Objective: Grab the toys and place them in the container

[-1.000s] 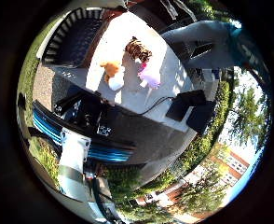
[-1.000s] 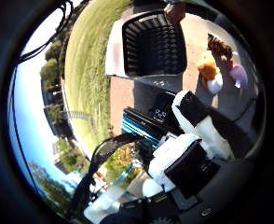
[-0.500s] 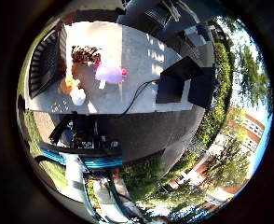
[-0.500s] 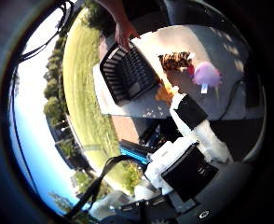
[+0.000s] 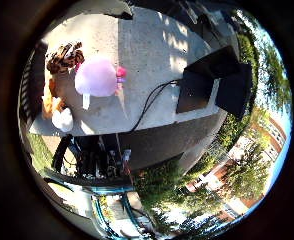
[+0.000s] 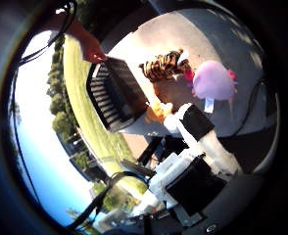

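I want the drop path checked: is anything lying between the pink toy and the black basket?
Yes: the tiger-striped toy lies between the pink toy and the black basket, and an orange toy sits beside the basket. A person's hand touches its rim.

Hard daylight outdoors, sun bright on the pale desk point(image 5: 152, 65), dappled leaf shadow across its far part. Pink toy point(image 5: 96, 76) washed out by glare. Sky blown to pale blue. Strong fisheye bending at the rims, black surround. Robot hand point(image 6: 198, 147) close up, soft, its white parts overexposed
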Controlling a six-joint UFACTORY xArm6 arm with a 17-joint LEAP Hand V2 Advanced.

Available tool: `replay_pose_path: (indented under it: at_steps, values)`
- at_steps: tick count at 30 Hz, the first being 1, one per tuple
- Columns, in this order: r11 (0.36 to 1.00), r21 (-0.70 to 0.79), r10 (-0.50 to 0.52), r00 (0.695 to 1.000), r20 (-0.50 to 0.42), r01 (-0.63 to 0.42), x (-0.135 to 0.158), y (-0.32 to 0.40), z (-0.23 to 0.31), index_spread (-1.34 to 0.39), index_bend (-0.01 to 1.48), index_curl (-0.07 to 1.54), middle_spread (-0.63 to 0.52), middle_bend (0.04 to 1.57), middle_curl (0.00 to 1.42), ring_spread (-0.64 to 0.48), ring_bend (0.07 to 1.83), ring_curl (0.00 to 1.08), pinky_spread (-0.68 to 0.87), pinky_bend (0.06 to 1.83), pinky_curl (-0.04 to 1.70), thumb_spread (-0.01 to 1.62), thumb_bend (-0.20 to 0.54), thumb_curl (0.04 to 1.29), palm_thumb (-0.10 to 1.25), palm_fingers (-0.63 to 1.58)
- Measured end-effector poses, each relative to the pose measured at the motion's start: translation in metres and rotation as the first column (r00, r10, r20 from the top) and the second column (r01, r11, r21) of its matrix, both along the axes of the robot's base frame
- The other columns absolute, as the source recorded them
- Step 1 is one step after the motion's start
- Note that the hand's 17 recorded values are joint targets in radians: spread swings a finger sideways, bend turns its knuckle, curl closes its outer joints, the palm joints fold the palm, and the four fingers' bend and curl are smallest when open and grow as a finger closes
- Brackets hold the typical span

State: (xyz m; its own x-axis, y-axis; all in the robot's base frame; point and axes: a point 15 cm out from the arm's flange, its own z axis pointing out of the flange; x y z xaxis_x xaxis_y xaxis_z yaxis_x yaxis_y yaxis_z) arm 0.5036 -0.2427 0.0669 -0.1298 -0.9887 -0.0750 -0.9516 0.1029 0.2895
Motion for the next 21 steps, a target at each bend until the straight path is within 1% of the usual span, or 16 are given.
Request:
replay_pose_path:
  at_steps: [3,7,10,13,16,19,21]
  values:
    - [1.000,0.004,-0.011,1.000,-0.013,0.011,-0.003,-0.005,-0.046,-0.15,0.17,0.29,0.09,0.17,0.30,0.28,0.32,0.33,0.43,0.53,0.26,1.17,-0.027,0.39,0.66,0.13]
    - [1.000,-0.008,-0.008,1.000,0.007,0.008,0.002,-0.008,-0.080,-0.14,0.18,0.29,0.08,0.16,0.30,0.28,0.32,0.33,0.44,0.53,0.26,1.16,-0.026,0.39,0.66,0.14]
    - [1.000,-0.007,-0.005,1.000,-0.020,0.004,-0.006,-0.007,-0.108,-0.14,0.18,0.29,0.09,0.16,0.30,0.28,0.33,0.33,0.44,0.54,0.26,1.15,-0.029,0.39,0.66,0.14]
    - [1.000,-0.010,-0.005,1.000,-0.025,0.005,-0.009,-0.005,-0.132,-0.14,0.17,0.29,0.09,0.17,0.30,0.29,0.33,0.33,0.45,0.55,0.26,1.14,-0.036,0.39,0.64,0.14]
    - [1.000,-0.019,0.012,0.998,-0.059,-0.013,-0.020,-0.006,-0.151,-0.13,0.18,0.30,0.09,0.16,0.30,0.29,0.34,0.33,0.45,0.56,0.26,1.14,-0.037,0.38,0.62,0.16]
    - [0.999,-0.043,0.013,0.995,-0.094,-0.017,-0.030,-0.009,-0.162,-0.09,0.17,0.29,0.10,0.16,0.29,0.30,0.38,0.33,0.47,0.61,0.26,1.13,-0.034,0.37,0.60,0.23]
    - [0.998,-0.061,0.025,0.992,-0.121,-0.033,-0.037,-0.013,-0.166,-0.06,0.17,0.29,0.08,0.17,0.29,0.31,0.45,0.34,0.48,0.66,0.26,1.13,-0.034,0.37,0.59,0.36]
